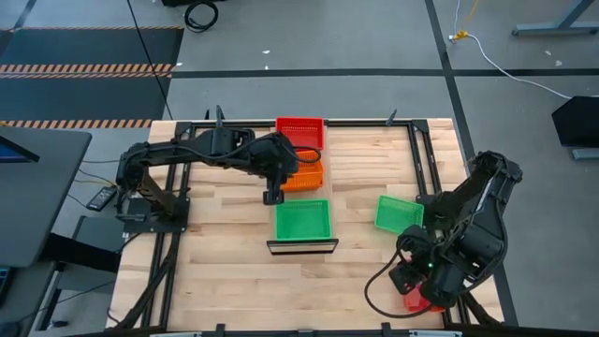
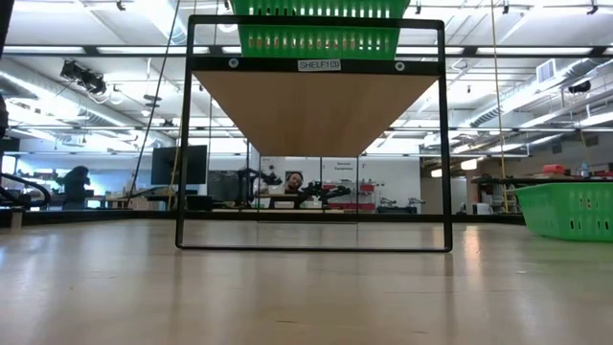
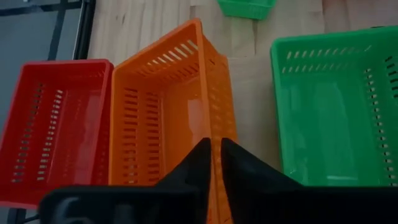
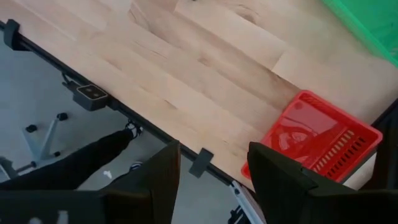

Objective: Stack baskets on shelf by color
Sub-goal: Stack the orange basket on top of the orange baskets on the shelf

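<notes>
Fingers [image 3: 208, 163] of the left gripper [image 3: 215, 171] stand nearly together, clamped on the side wall of the orange basket [image 3: 163, 118]; the wall's thin rim runs up between the two dark tips. From above, that gripper [image 1: 273, 195] sits at the basket's [image 1: 309, 176] left side, on the shelf [image 1: 301, 246] that runs from the desk's [image 1: 225, 271] far edge toward its middle.

Red basket [image 1: 301, 132] lies at the shelf's far end, touching the orange one. Green basket [image 1: 302, 220] lies at the shelf's near end, just beside the orange one, a strip of bare board between them in the left wrist view. From table height the shelf [image 2: 316, 101] shows its pale underside in a dark frame, green mesh [image 2: 318, 29] on top.

Right gripper [image 4: 211, 180] hangs over the desk's near right corner, fingers well apart, holding nothing. Below it a second red basket [image 4: 314, 140] rests at the desk's edge. A second green basket [image 1: 399, 213] lies on the desk right of the shelf, well apart from it.
</notes>
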Controlling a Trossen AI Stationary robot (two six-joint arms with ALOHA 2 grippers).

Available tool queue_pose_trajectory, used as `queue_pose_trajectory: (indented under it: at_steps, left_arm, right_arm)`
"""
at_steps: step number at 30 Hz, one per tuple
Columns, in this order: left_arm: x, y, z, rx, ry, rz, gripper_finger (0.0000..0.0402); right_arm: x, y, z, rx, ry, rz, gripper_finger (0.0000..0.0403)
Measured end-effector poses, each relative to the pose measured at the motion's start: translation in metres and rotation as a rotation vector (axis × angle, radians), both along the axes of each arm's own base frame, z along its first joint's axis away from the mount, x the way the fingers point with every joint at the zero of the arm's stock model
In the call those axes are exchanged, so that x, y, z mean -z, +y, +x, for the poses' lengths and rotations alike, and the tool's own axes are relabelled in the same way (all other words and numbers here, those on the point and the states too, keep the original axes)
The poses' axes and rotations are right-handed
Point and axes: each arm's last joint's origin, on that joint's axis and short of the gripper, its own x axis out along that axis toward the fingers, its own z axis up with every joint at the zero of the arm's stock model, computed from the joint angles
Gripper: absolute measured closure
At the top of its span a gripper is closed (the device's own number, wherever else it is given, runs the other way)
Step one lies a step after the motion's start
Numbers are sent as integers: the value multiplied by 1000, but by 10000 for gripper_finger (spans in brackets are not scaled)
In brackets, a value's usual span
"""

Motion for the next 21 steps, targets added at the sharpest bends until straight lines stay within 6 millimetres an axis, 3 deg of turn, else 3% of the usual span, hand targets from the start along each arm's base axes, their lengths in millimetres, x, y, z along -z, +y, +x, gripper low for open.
queue_pose_trajectory:
  at_steps: [4, 14, 21]
  left_arm:
    - [0, 0, -1, 0, 7, -1, 395]
    - [1, -2, 0, 37, 1, -75, 396]
    - [1, -4, 0, 55, -1, -143, 362]
  right_arm:
    - [0, 1, 0, 4, -6, 10, 211]
    - [-1, 2, 1, 4, -15, 22, 211]
    - [-1, 2, 1, 1, -15, 21, 211]
